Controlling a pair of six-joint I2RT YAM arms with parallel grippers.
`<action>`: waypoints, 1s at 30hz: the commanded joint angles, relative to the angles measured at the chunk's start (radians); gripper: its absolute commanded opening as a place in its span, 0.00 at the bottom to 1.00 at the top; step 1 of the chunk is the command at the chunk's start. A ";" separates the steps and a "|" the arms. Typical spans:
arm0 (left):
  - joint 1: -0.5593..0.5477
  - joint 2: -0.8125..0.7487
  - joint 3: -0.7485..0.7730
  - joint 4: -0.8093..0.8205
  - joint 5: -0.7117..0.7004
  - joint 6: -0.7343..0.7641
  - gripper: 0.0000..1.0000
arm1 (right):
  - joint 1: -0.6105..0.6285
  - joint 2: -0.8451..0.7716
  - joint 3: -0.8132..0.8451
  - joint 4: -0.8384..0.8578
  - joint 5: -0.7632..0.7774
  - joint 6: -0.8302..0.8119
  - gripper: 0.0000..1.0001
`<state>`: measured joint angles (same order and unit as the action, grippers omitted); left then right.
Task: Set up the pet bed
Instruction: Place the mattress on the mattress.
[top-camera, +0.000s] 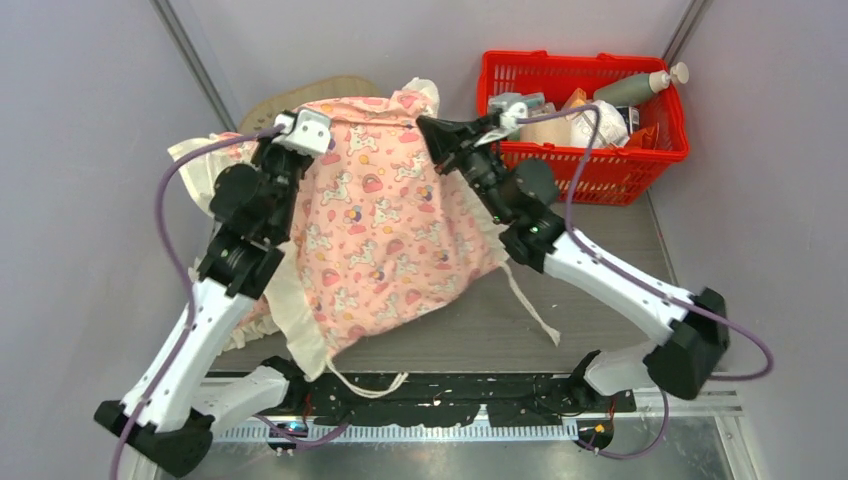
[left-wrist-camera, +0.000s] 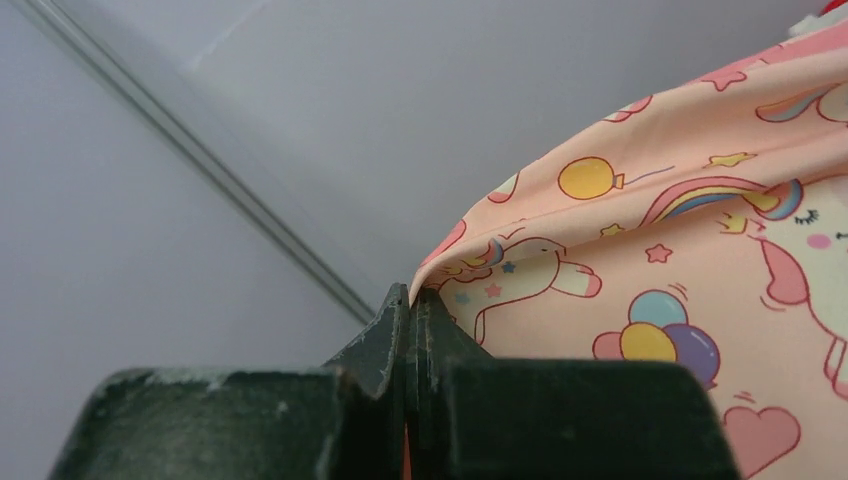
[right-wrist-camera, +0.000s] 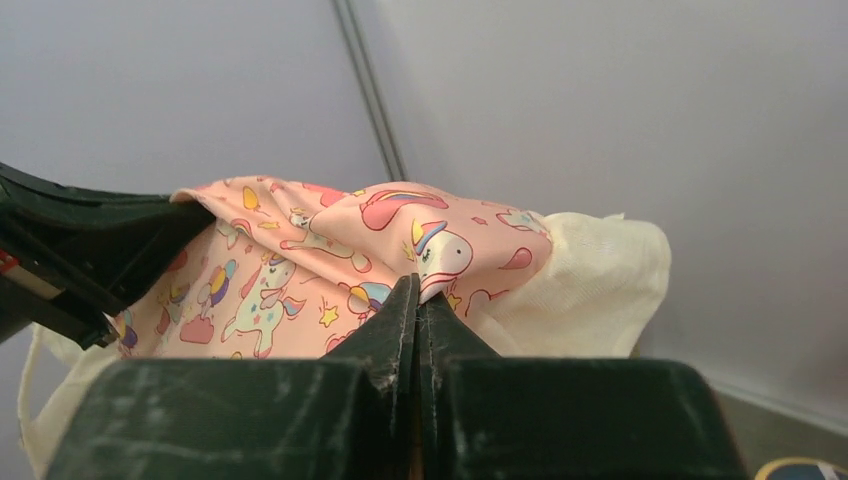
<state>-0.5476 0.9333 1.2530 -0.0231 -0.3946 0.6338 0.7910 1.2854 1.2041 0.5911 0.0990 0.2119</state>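
Both claws are clamped tight, and it is cloth that is caught. The left claw (left-wrist-camera: 412, 302) is pinched shut on a far edge of the pink unicorn blanket (top-camera: 380, 230). The right claw (right-wrist-camera: 418, 292) is shut on another edge of it, just beside the cream frill. Between the two, the blanket is held up like a tent over the left half of the table (top-camera: 600, 255).

The pet bed (top-camera: 338, 88) is found at the far left, behind and under the cloth. Only its arched wooden top is seen, and the mattress is hidden. The red basket (top-camera: 600, 172) is parked at the far right.

The task is judged to be midway. The blanket is raised but not yet laid flat. Lowering, smoothing and release are left. No pillow can be made out.
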 joint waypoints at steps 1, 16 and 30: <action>0.177 0.122 -0.030 0.126 0.010 -0.022 0.00 | -0.059 0.171 0.086 0.112 0.094 0.087 0.05; 0.432 0.573 0.121 0.217 0.205 -0.151 0.00 | -0.175 0.720 0.443 0.178 0.018 0.279 0.05; 0.484 0.823 0.164 0.293 0.124 -0.090 0.00 | -0.234 1.067 0.800 0.119 -0.063 0.359 0.05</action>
<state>-0.0891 1.7359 1.3891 0.1761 -0.1921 0.5030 0.5762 2.3051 1.8858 0.6903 0.0177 0.5240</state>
